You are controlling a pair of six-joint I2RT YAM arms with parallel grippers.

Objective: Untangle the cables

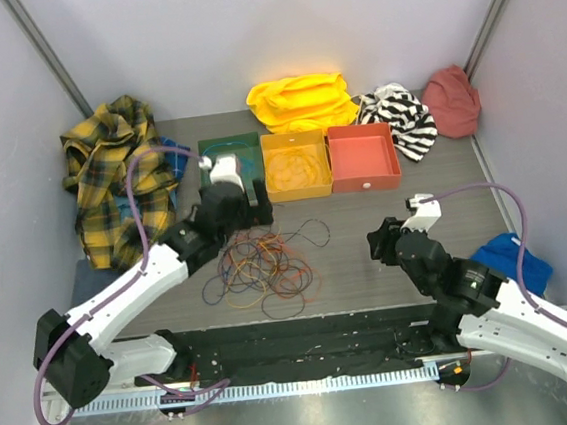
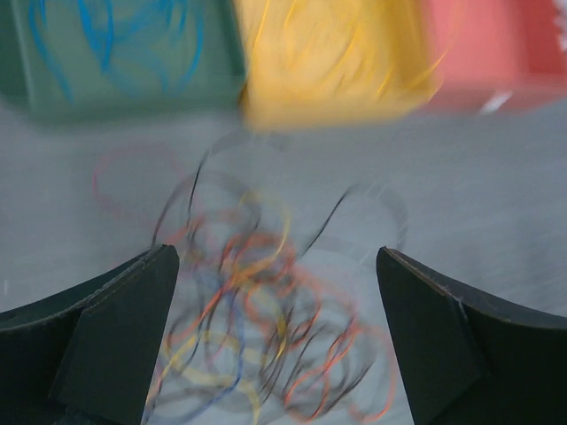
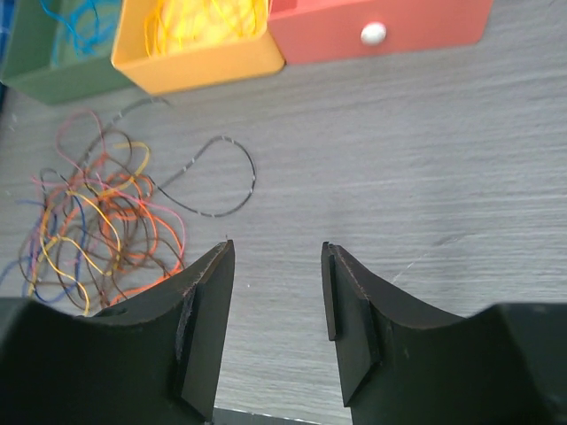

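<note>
While the left gripper point(image 1: 232, 217) hangs over the far edge of the cables point(image 1: 263, 265), its fingers are spread wide with nothing between them. The left wrist view is blurred, but the bunch point(image 2: 257, 336) sits right below the gap, so this reads as lining up for a pick, not a grip.

Right gripper point(image 1: 379, 240): fingers partly apart, nothing held. It is moving over bare table point(image 3: 425, 177), well to the right of the pile point(image 3: 97, 221). My guess is it's staying out of the left arm's way, or getting ready to pin a strand.

Cable status:
- Tangle lies on the table just in front of the trays, mostly ahead of the green tray point(image 1: 246, 139) and yellow tray point(image 1: 293, 137).
- Mix of orange, red, yellow, blue and dark loops, all overlapped.
- One dark loop point(image 3: 221, 177) trails out on the red tray's point(image 3: 381, 40) side and looks the easiest to pull free.

Trays look like colour bins. Blue strands point(image 3: 75, 27) are in the green one and yellow strands point(image 3: 204, 22) in the yellow one. So the sort is partly done, with the bulk left.

Risk: the thin wires snag each other, so lifting one probably drags its neighbours.
</note>
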